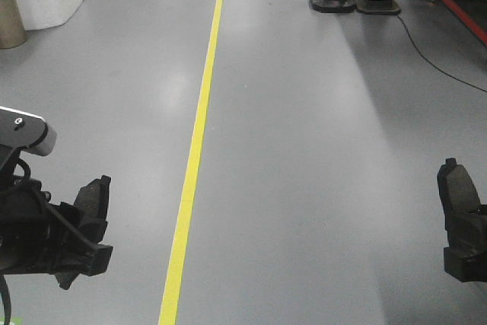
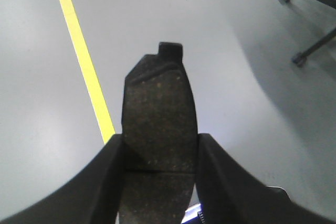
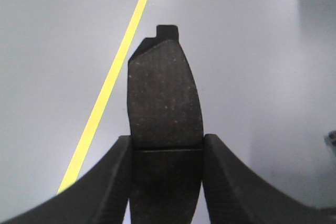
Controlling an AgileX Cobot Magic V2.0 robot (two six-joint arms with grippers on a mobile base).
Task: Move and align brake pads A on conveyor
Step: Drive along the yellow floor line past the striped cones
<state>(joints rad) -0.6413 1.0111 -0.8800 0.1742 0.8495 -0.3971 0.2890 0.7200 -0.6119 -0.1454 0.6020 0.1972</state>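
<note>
Grey shop floor (image 1: 304, 150) crossed by a yellow line (image 1: 199, 119); held above it, left brake pad (image 2: 157, 103) pinched at its sides by the left gripper (image 2: 161, 141), long axis straight out from the jaws, tabbed end pointing away; right brake pad (image 3: 164, 93) gripped likewise by the right gripper (image 3: 167, 142), tab also outward.

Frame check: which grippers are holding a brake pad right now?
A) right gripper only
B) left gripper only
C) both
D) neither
C: in the wrist views, the left gripper clamps the left brake pad and the right gripper clamps the right brake pad.
</note>
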